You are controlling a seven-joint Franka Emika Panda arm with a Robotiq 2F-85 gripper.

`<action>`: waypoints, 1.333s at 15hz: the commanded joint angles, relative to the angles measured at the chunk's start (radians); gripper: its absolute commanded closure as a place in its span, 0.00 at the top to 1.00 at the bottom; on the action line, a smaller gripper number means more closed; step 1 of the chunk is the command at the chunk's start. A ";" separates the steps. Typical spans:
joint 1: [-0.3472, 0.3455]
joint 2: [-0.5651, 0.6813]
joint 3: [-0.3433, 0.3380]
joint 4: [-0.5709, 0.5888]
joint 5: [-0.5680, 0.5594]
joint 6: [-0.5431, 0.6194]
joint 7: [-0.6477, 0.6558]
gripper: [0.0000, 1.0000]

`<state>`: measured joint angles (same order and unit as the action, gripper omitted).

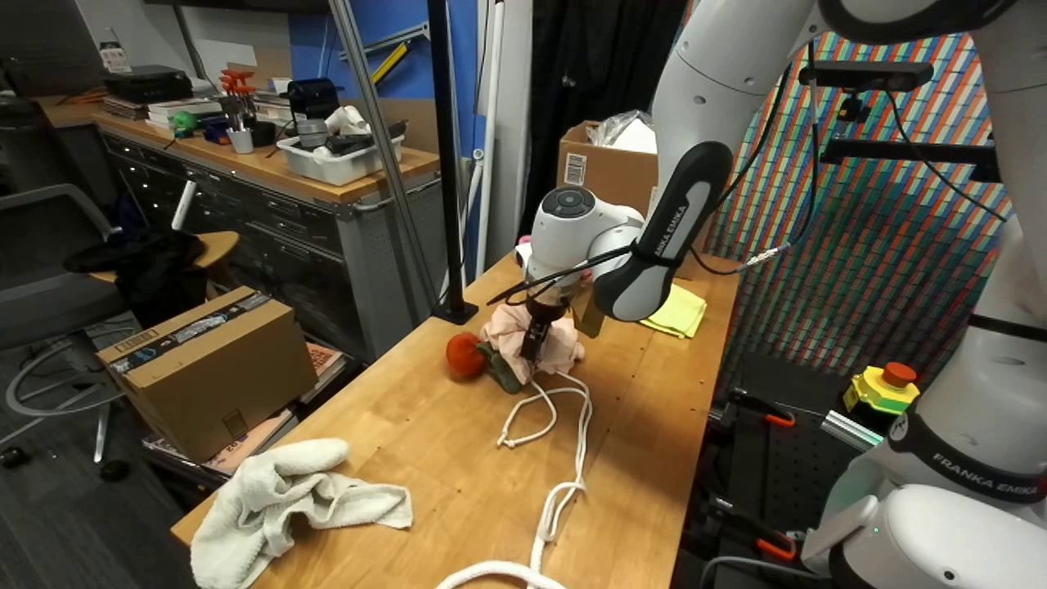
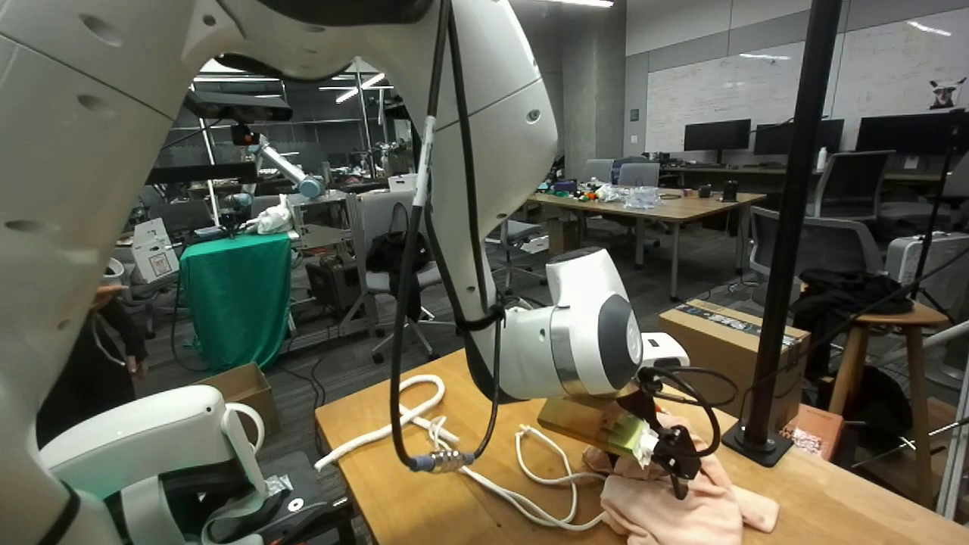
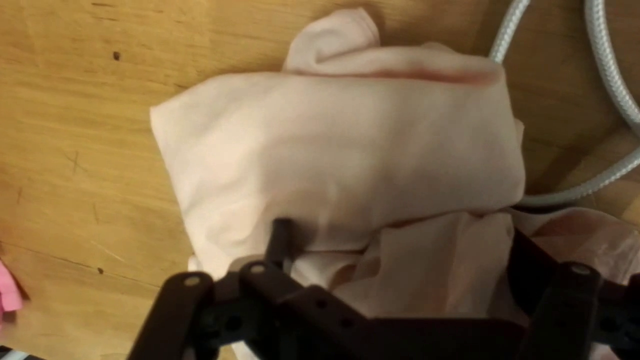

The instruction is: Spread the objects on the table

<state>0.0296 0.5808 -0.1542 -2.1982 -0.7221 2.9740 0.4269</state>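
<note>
A crumpled pink cloth (image 3: 340,145) lies on the wooden table (image 1: 409,433), directly under my gripper (image 3: 400,245). The fingers stand wide apart over its folds; whether the tips touch it I cannot tell. In an exterior view the red ball (image 1: 465,356) and dark green piece (image 1: 504,373) sit right beside the pink cloth (image 1: 560,348). A white cord (image 1: 582,442) runs from the cloth toward the near end. The whitish rag (image 1: 303,507) is bunched at the near left corner. Behind the arm shows part of the yellow-green cloth (image 1: 680,312).
A black post (image 1: 455,311) rises from the table's edge near the ball. At the far end stands a cardboard box (image 1: 609,168). Something bright pink (image 3: 7,290) enters the wrist view's left edge. Beyond the table, a taped box (image 1: 213,368) sits low.
</note>
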 commanded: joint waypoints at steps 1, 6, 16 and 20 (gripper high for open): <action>-0.023 0.048 0.000 0.056 0.009 -0.012 -0.016 1.00; -0.040 0.073 -0.025 0.086 0.006 -0.022 -0.003 1.00; -0.077 0.069 -0.089 0.089 0.006 -0.028 0.012 1.00; -0.094 0.055 -0.094 0.073 0.009 -0.032 0.003 1.00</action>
<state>-0.0542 0.6515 -0.2471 -2.1181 -0.7221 2.9519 0.4306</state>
